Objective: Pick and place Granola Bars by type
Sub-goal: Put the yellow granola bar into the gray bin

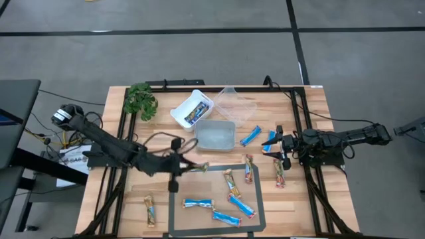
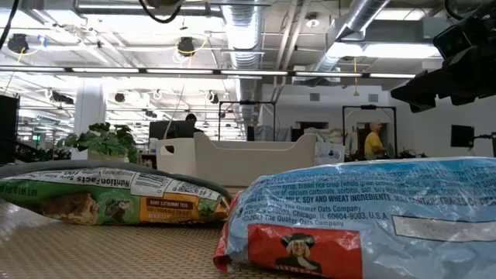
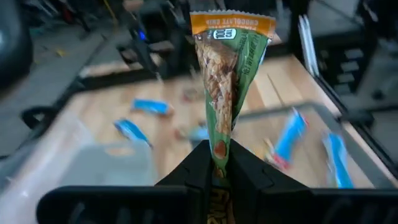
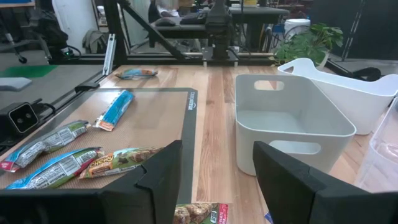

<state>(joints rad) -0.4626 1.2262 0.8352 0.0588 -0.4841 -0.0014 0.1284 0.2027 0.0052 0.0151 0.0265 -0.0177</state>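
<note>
The left tool [image 3: 214, 171] is clenched on a tan-brown granola bar [image 3: 229, 74], which juts out beyond the fingertips, above the bench [image 1: 133, 199] beside the dark mat [image 1: 255, 216]. Past it, blurred blue bars [image 3: 289, 137] lie on that mat. The right tool [image 4: 214, 165] hangs released near the grey tub [image 4: 292, 124], a bar [image 4: 199, 213] partly cut off beneath it. The white tub [image 4: 342, 84] stands beyond.

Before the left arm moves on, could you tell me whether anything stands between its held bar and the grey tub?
Nothing visible does: the left gripper holds the tan-brown bar aloft, with only bare wood before the grey tub. Right gripper waits aside.
</note>
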